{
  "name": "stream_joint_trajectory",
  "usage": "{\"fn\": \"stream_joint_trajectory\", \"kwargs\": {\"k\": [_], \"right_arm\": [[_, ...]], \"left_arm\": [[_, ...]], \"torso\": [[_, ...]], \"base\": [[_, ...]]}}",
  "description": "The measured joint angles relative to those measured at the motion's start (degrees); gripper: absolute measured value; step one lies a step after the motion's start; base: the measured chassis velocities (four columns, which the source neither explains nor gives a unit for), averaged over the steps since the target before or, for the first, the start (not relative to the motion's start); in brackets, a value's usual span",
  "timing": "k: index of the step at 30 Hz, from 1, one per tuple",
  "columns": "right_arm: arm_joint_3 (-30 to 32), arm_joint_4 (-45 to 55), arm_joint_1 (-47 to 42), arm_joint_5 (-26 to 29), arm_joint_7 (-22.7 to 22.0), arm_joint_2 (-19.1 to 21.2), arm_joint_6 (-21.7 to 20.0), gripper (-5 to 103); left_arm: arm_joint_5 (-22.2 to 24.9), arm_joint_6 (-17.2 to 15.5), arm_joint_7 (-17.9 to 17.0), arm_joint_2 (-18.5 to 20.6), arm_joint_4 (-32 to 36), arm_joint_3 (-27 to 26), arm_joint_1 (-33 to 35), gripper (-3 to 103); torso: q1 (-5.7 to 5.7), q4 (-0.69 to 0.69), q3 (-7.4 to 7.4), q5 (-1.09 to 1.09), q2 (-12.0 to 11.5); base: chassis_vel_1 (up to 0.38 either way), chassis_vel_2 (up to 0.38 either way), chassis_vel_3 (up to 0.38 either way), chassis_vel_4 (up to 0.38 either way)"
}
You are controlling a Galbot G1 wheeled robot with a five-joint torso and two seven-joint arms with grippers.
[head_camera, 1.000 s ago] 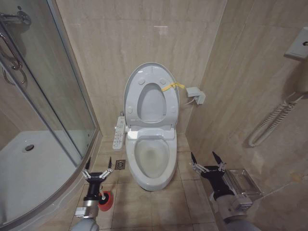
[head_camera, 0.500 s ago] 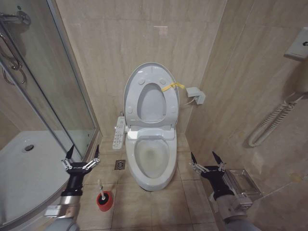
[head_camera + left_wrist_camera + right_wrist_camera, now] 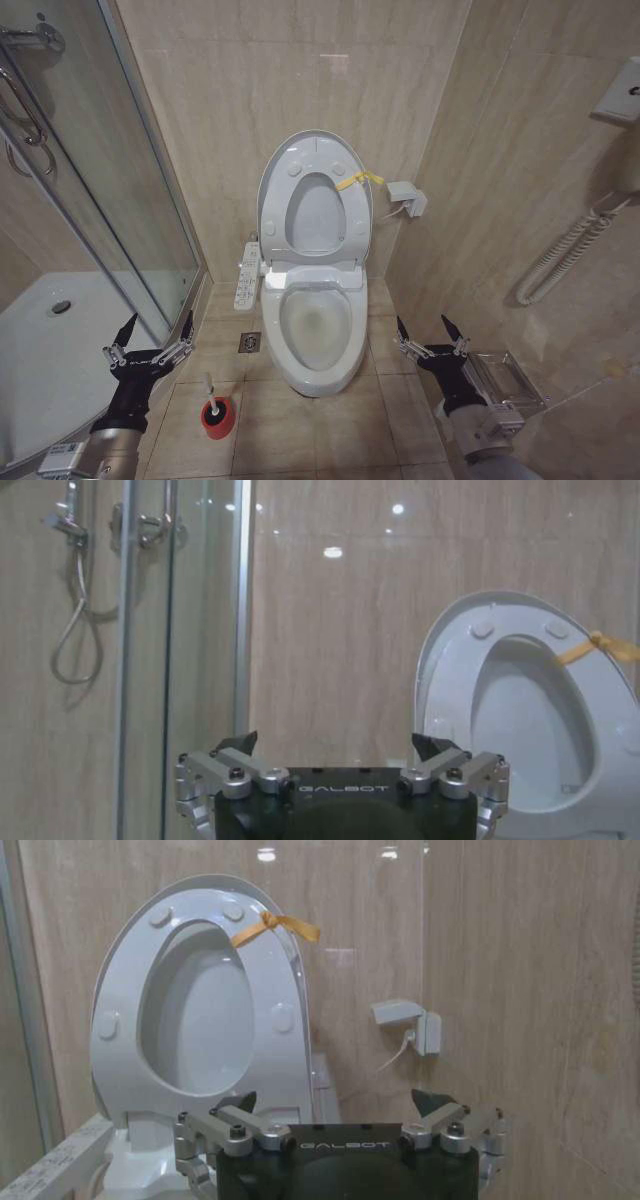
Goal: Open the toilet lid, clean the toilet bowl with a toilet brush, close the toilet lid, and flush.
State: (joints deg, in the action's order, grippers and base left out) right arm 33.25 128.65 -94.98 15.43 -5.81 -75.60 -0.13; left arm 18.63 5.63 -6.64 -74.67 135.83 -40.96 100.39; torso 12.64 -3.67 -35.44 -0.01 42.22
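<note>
The toilet lid (image 3: 312,143) stands upright against the wall with the seat ring raised against it and a yellow strap (image 3: 358,180) at its edge. Below it the white toilet bowl (image 3: 316,330) lies uncovered. The toilet brush (image 3: 209,386) stands in its red holder (image 3: 217,420) on the floor, left of the bowl. My left gripper (image 3: 150,350) hangs open and empty, up and to the left of the brush, near the shower. On the other side of the bowl my right gripper (image 3: 430,345) is open and empty too. Both wrist views face the raised lid (image 3: 432,660) (image 3: 200,886) past open fingers.
A curved glass shower enclosure (image 3: 120,200) with a white tray (image 3: 50,350) takes up the left side. A floor drain (image 3: 249,342) and the side control panel (image 3: 247,275) sit left of the bowl. A wall box (image 3: 405,197), coiled cord (image 3: 565,255) and paper holder (image 3: 500,385) are on the right.
My left gripper has swung left, away from above the brush holder toward the shower enclosure, leaving the brush and red holder uncovered. The right arm has not moved.
</note>
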Motion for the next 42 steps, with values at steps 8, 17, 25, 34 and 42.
{"fn": "stream_joint_trajectory", "kwargs": {"k": [8,17,25,34,42], "right_arm": [[0.0,0.0,0.0,0.0,0.0,0.0,0.0,100],[0.0,0.0,0.0,0.0,0.0,0.0,0.0,100],[0.0,0.0,0.0,0.0,0.0,0.0,0.0,100],[0.0,0.0,0.0,0.0,0.0,0.0,0.0,100],[0.0,0.0,0.0,0.0,0.0,0.0,0.0,100]], "left_arm": [[-0.2,-1.7,-3.0,-1.4,5.2,2.1,3.6,100],[-0.3,-3.0,-5.0,-0.9,7.7,2.3,8.3,100],[-2.2,-2.5,-5.2,-1.5,7.7,3.7,10.4,100],[-3.7,-0.6,-6.2,-0.7,7.6,5.1,9.8,100],[-5.6,0.3,-6.6,-0.6,7.2,8.3,10.2,100]], "torso": [[0.00,0.00,0.00,0.01,0.0],[0.01,-0.01,0.00,0.01,0.0],[0.00,0.00,0.00,0.01,0.0],[0.01,0.00,0.00,0.01,0.0],[0.01,0.01,0.00,0.01,0.0]], "base": [[0.000,0.000,0.000,0.000],[0.000,0.000,0.000,0.000],[0.000,0.000,0.000,0.000],[0.000,0.000,0.000,0.000],[0.000,0.000,0.000,0.000]]}}
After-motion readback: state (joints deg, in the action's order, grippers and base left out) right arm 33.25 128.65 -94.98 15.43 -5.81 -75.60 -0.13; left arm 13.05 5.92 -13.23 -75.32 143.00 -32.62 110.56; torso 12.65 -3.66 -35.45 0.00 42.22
